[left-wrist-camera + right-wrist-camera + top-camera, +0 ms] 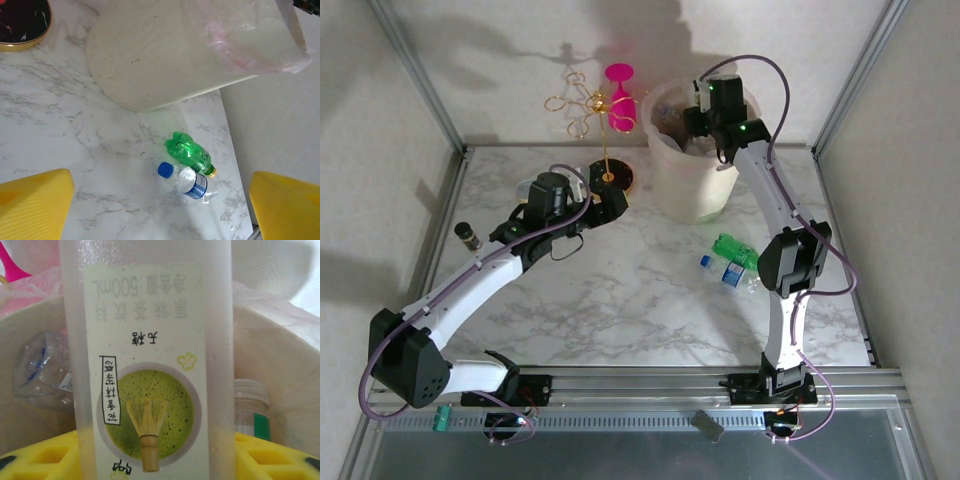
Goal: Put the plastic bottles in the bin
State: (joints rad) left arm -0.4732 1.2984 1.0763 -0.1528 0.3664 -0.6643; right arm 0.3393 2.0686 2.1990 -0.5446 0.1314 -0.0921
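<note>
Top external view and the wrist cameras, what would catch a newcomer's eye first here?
The right gripper hangs over the cream bin at the table's far side, letting go of a frosted bottle with a green matcha label. Left of the bin a bright pink glass stands out on a gold wire stand, and a green bottle and a blue-capped clear bottle lie together on the marble table by the right arm.
</note>
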